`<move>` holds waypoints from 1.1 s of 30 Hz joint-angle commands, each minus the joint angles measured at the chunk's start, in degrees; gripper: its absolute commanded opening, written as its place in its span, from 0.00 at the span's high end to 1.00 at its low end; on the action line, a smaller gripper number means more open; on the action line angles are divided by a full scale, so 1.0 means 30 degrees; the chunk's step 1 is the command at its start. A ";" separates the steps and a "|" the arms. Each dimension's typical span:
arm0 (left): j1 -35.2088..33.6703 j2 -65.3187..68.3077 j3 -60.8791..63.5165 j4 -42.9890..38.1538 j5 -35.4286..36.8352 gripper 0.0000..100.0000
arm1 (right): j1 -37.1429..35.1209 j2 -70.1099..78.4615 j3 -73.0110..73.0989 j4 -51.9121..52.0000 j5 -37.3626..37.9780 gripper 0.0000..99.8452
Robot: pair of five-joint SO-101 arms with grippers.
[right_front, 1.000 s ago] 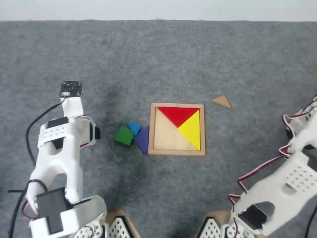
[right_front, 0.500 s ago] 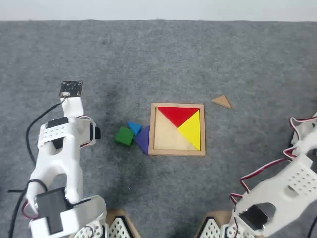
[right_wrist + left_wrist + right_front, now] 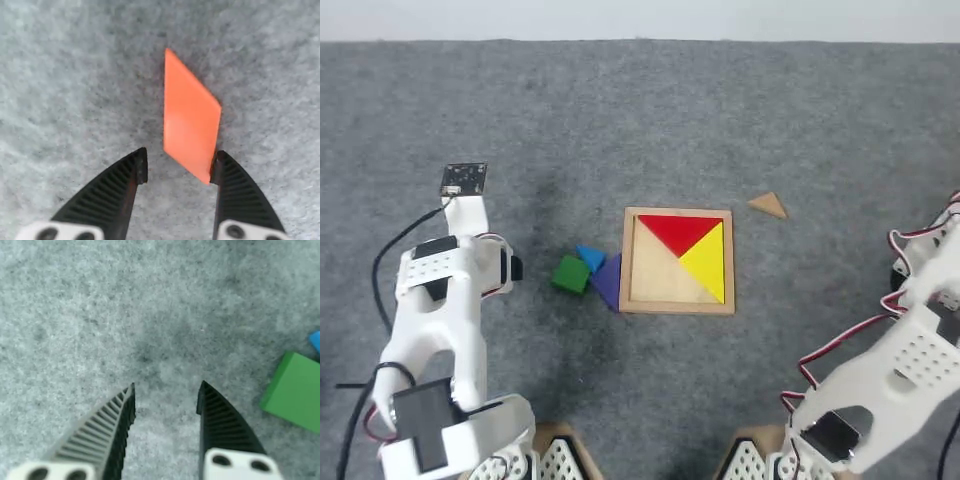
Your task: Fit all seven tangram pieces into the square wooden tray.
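Your right gripper [image 3: 177, 162] is spread wide at the orange parallelogram [image 3: 191, 116], which lies flat on the carpet [image 3: 620, 120]. Its long axis runs away from the tips (one near corner meets a fingertip). In the square wooden tray [image 3: 678, 307], the red triangle [image 3: 678, 233] lies along the far rim and the yellow triangle [image 3: 708, 262] along the right rim, both apexes pointing at the tray's centre. Just left of the tray sit the purple piece [image 3: 609, 280], blue piece [image 3: 590, 257] and green square [image 3: 570, 274]. Your left gripper [image 3: 165, 395] gapes over carpet beside that square. A tan triangle [image 3: 768, 205] lies off the tray's far right corner.

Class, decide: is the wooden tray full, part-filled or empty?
Part-filled. The tray holds the red triangle and yellow triangle; the rest looks bare.
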 commanded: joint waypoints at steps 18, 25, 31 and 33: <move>0.0059 -0.0938 -0.0161 -0.0381 0.0117 0.80 | 0.1363 0.0015 -0.0850 -0.1744 -0.3136 0.90; 0.0029 -0.0938 -0.0132 -0.0381 0.0117 0.80 | 0.1158 -0.0103 -0.0908 -0.1832 -0.1612 0.96; 0.0029 -0.0938 -0.0190 -0.0381 0.0117 0.80 | -0.0571 -0.0220 -0.2022 0.0689 0.0147 0.96; 0.0029 -0.0938 -0.0190 -0.0381 0.0117 0.80 | -0.1832 -0.0308 -0.2813 0.2095 0.0703 0.96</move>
